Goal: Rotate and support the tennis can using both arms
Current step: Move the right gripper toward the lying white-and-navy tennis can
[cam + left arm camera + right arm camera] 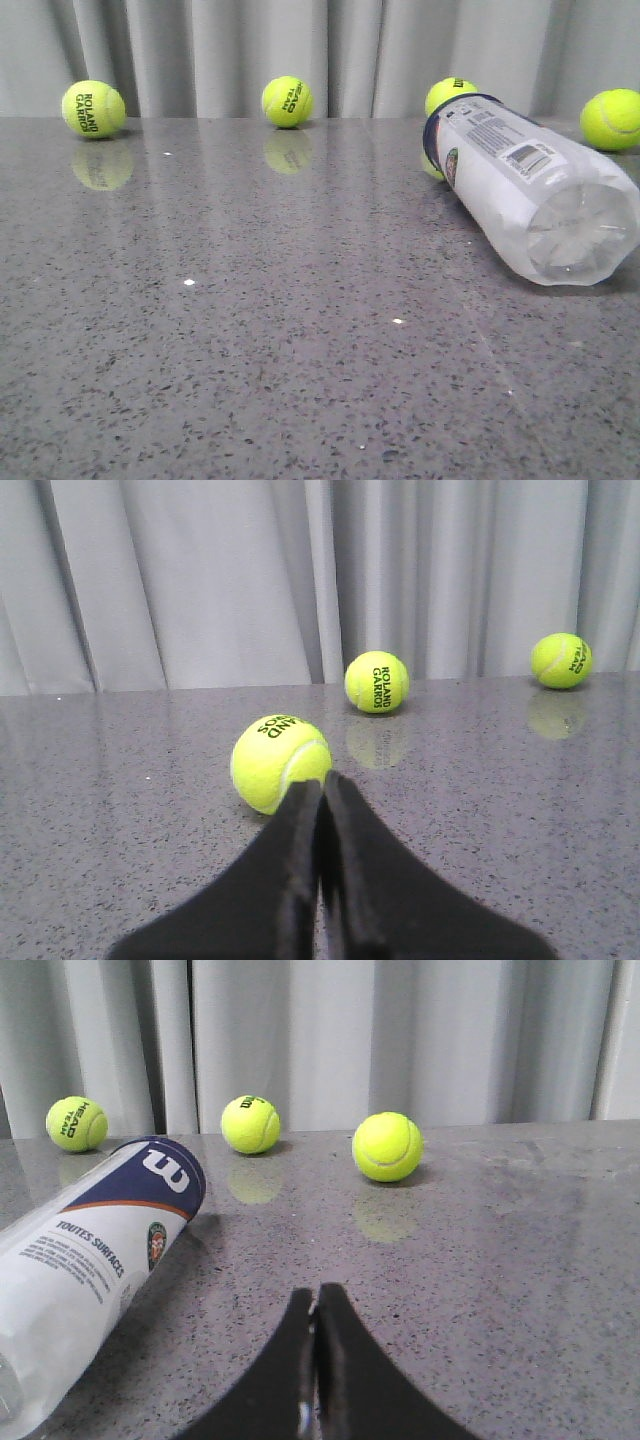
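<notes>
The tennis can (520, 185) lies on its side at the right of the grey table, its lobed clear base toward the camera and its navy band pointing to the back. In the right wrist view the tennis can (90, 1250) lies off to one side of my right gripper (317, 1295), which is shut, empty and apart from it. My left gripper (322, 780) is shut with nothing in it, its tips just in front of a tennis ball (280, 763). Neither arm shows in the front view.
Tennis balls stand along the back by the grey curtain: one at the left (93, 108), one in the middle (287, 101), one behind the can (450, 95), one at the far right (612, 119). The speckled tabletop (250, 320) stretches in front.
</notes>
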{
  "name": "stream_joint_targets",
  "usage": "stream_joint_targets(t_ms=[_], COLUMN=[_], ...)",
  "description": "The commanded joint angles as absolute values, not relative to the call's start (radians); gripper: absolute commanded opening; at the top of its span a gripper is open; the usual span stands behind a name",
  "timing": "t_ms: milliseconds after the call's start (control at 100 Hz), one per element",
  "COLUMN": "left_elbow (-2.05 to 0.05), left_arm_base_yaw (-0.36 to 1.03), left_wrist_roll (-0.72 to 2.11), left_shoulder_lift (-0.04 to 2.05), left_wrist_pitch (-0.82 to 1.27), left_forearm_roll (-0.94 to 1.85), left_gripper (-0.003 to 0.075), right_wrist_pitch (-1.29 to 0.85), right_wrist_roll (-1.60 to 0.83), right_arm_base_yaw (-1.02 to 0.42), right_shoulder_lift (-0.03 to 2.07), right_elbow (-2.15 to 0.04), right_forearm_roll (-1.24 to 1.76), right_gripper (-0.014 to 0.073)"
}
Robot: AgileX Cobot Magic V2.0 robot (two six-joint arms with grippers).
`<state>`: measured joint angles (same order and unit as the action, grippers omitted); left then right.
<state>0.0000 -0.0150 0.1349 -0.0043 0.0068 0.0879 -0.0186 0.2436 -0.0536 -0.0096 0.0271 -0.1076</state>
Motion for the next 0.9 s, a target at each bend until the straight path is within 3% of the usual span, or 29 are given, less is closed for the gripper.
stream_joint_targets(t_ms=[0,770,890], left_elbow=[0.043,0.043,0.043], left_arm_base_yaw=[-0.015,-0.015,-0.015], left_wrist_roll=[0.128,0.128,0.128], left_shoulder_lift=[-0.037,-0.037,-0.037], left_wrist_pitch=[-0.064,-0.064,-0.064], left_forearm_roll=[0.089,0.089,0.089], left_gripper=[-0.0020,-0.0020,-0.0020], right_wrist_pitch=[0.053,0.096,-0.027], right_wrist_roll=[0.241,0.241,0.241], right_arm_base_yaw=[-0.047,-0.047,-0.049], right_shoulder_lift=[-0.039,-0.039,-0.026], right_elbow=[0.010,0.003,-0.065], right_forearm_roll=[-0.120,-0.120,-0.120], right_gripper=[-0.0067,-0.0067,-0.0067])
